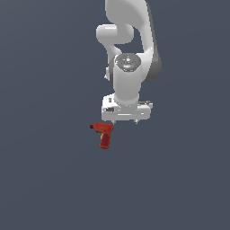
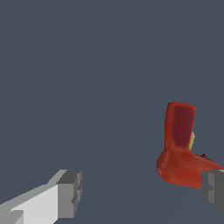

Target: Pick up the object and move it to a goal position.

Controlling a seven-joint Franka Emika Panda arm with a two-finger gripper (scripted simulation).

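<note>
The gripper hangs spread and empty beside the drill, not over it, so closing now would likely knock it aside.

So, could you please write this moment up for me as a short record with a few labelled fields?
object: small red-orange pistol-shaped toy drill, lying on the dark grey surface
gripper: open, holding nothing
gripper fingers: light grey with dark pads, spread wide in the wrist view
relation: drill lies toward the exterior view's left of the gripper, not centred between the fingers
contact: cannot tell
task state: drill not yet grasped
</note>
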